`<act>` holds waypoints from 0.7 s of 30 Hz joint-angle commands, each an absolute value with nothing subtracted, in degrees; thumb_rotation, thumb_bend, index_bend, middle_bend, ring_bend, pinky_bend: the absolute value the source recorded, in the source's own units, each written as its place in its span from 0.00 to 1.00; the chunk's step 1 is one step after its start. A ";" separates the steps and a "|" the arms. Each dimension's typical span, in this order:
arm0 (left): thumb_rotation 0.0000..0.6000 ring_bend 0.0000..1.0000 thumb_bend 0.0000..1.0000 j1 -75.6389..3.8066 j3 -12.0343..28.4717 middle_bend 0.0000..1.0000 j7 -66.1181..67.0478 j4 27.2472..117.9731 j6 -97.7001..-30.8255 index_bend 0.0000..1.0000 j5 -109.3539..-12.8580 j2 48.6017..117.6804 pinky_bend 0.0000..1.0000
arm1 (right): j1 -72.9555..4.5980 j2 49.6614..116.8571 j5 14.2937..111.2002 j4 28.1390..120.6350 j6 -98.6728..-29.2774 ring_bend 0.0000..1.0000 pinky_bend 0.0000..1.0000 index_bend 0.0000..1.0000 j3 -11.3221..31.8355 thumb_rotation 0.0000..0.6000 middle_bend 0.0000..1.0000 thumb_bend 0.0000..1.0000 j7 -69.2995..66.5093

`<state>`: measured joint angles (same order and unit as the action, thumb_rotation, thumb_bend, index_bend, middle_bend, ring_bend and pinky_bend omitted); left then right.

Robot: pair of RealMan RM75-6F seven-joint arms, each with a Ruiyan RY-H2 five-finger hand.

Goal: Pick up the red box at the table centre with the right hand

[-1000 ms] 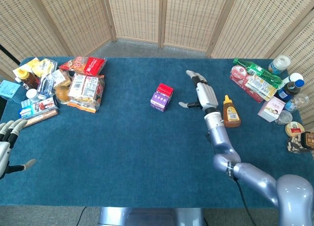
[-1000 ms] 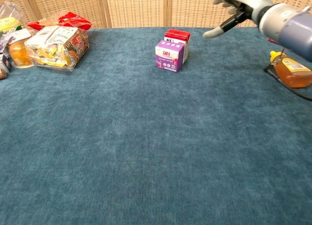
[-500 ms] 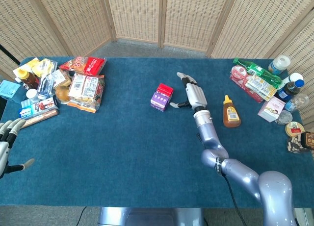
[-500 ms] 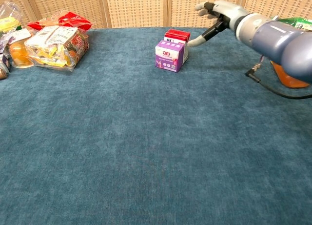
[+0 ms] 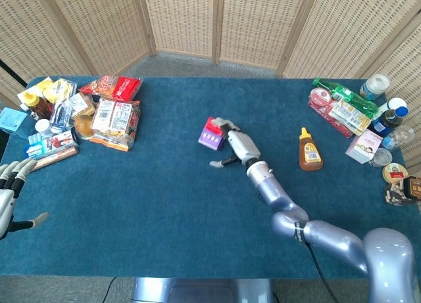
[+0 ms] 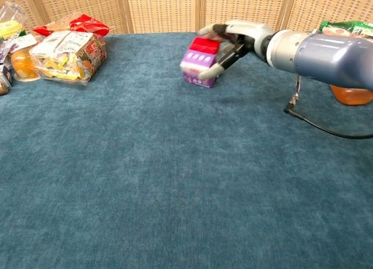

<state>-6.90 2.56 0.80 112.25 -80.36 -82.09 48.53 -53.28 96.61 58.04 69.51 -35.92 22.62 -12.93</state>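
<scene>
Red box: your red box (image 6: 204, 45) sat at the table centre, pressed against the purple box (image 6: 197, 66); only its red top and a strip of side showed, and in the head view it (image 5: 214, 125) peeked out from behind the hand.
Purple box: it stood in front of the red one and looked tilted and blurred in the chest view, with a white label on its face.
Writing: print on both boxes was too small and blurred for you to read.
Right hand: your right hand (image 6: 230, 40) had reached the pair, fingers spread over the red box's top and the thumb down by the purple box's side; whether it had a real grip, you could not tell.
Change: a second earlier this hand was well to the right of the boxes and open; it had since swung in across the table (image 5: 164, 185), and the two boxes had shifted slightly left and tipped.
Left hand: your left hand (image 5: 8, 196) stayed at the table's near left edge, fingers apart, holding nothing.
Right side: an orange squeeze bottle (image 5: 310, 149) stood right of the arm, with bottles and packets (image 5: 348, 109) beyond it at the far right edge.
Left side: snack bags (image 5: 113, 116) lay heaped at the far left corner.
</scene>
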 commanded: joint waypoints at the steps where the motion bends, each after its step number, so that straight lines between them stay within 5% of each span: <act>1: 1.00 0.00 0.17 -6.69 2.46 0.00 0.62 112.35 -80.75 0.00 -82.48 48.41 0.00 | -49.78 88.05 58.56 84.43 -34.60 0.00 0.00 0.06 19.32 1.00 0.08 0.11 -11.21; 9: 1.00 0.00 0.17 -6.59 2.15 0.00 0.30 112.58 -80.92 0.00 -83.53 48.27 0.00 | -46.34 79.95 60.22 97.47 -39.46 0.00 0.00 0.06 18.17 1.00 0.08 0.12 -9.49; 21: 1.00 0.00 0.17 -6.91 2.00 0.00 0.84 112.65 -80.34 0.00 -83.65 48.64 0.00 | -45.87 79.78 59.89 91.28 -43.85 0.00 0.00 0.04 18.95 1.00 0.03 0.12 -10.26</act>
